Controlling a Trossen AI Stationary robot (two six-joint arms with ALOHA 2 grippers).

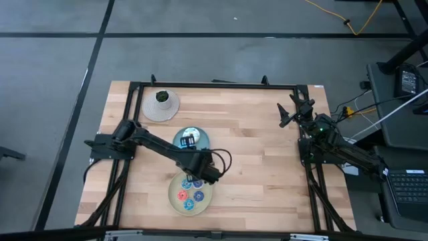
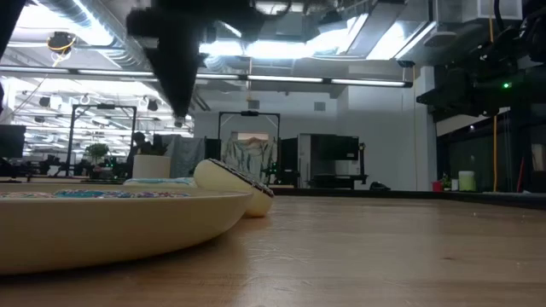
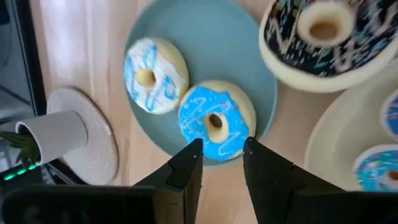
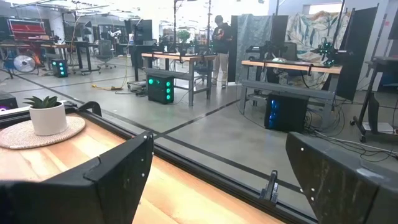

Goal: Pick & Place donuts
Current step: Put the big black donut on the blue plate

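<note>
On the blue plate lie a white donut with blue swirls and a blue-frosted donut. A cream donut with dark sprinkled icing lies tilted between the two plates, and it also shows in the low view as the tilted donut. The beige plate holds several small donuts. My left gripper hangs open and empty above the near rim of the blue plate, just over the blue-frosted donut, and shows from above as the left gripper. My right gripper waits open near the table's far right corner.
A small potted plant on a round coaster stands near the far left corner. A black frame rail runs along the table's far edge and sides. Bare wood stretches between the plates and the right arm.
</note>
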